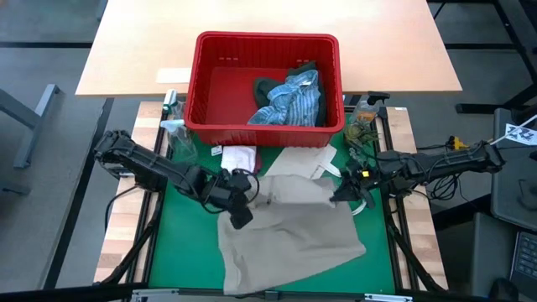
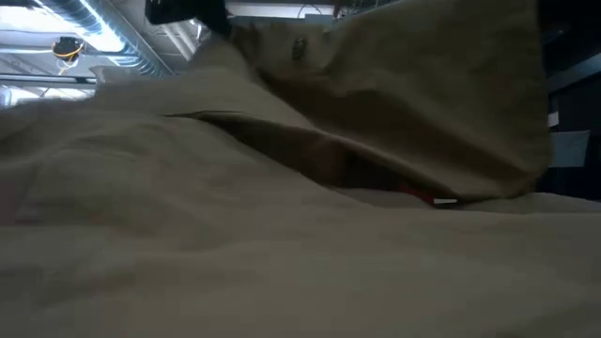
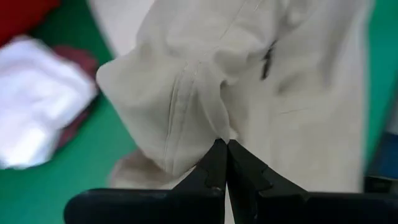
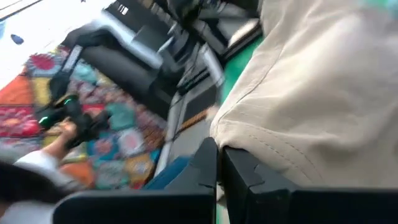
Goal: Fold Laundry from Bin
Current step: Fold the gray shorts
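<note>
**benchfly:** Pinching is what both grippers are doing right now. The left gripper (image 3: 222, 144) has its jaws pressed flat together with a fold of the tan garment (image 1: 289, 222) caught at the tips, right by a stitched seam. The right gripper (image 4: 219, 149) is the same story: jaws clamped together on a hemmed edge of the same cloth. From above, the left one sits at the garment's left side and the right one at its right side, so the held edge runs crosswise between them, and the rest of the cloth trails from that line toward the near edge of the green mat (image 1: 180, 239).

**torque_tom:** So which way does the fold go?

**benchfly:** My guess is the held edge gets carried over the trailing part, toward the near side. Both arms look about equally close to it, so neither has an advantage; they'd need to move together or the edge skews. The table-level camera is basically buried in tan cloth, no help there.

**torque_tom:** And the rest of the load?

**benchfly:** The blue-white striped shirt (image 1: 292, 99) and a dark green garment (image 1: 267, 85) sit in the red bin (image 1: 201, 84) beyond the mat. A small white cloth (image 1: 239, 156) lies just in front of the bin, and the left wrist camera shows a maroon cloth (image 3: 69, 57) tucked under it.
</note>
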Robot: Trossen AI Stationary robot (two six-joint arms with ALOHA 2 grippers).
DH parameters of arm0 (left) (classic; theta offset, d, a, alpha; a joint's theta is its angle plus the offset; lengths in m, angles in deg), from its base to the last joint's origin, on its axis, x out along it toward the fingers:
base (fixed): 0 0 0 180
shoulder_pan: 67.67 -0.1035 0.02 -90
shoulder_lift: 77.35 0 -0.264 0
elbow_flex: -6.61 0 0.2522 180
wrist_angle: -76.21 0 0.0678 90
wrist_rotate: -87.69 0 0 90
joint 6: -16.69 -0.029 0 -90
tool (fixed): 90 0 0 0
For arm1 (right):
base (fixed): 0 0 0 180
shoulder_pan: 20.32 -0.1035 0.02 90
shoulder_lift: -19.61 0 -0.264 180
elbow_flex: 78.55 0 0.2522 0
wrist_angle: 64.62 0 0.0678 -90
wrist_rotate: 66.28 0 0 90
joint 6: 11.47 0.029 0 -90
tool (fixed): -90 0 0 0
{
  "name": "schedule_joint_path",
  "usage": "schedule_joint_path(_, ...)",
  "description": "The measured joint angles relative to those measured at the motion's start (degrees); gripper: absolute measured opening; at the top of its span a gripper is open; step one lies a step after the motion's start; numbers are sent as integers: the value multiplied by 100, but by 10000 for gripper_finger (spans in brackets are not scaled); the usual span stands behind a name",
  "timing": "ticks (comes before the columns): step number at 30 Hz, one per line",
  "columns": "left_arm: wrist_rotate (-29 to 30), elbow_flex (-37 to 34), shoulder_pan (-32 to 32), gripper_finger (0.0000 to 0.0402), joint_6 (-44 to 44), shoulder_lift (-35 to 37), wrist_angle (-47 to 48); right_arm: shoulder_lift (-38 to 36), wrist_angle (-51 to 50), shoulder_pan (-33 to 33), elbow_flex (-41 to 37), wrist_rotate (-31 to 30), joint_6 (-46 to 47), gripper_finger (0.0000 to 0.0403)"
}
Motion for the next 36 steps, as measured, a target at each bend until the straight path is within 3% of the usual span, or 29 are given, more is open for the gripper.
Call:
schedule_joint_path(5,4,0,401,0,-2,-96,-790,94,-464,-640,0,191,334,5)
schedule_joint_path(11,-30,0,871,5,107,-592,-1603,93,-842,-1702,-4,-274,558,5)
schedule_joint_path(16,-518,0,1101,45,858,-1161,-2480,130,-895,-2685,-4,-717,821,5)
schedule_joint_path(24,-947,0,1451,105,1047,-2125,-4163,703,-895,-4126,-4,-1726,1323,5)
schedule_joint_path(28,-1002,0,1530,110,1103,-2421,-4551,1186,-834,-4498,-4,-2054,1432,5)
schedule_joint_path(36,-1077,2,1503,86,1109,-2254,-4651,2070,-851,-4713,-4,-1953,1469,5)
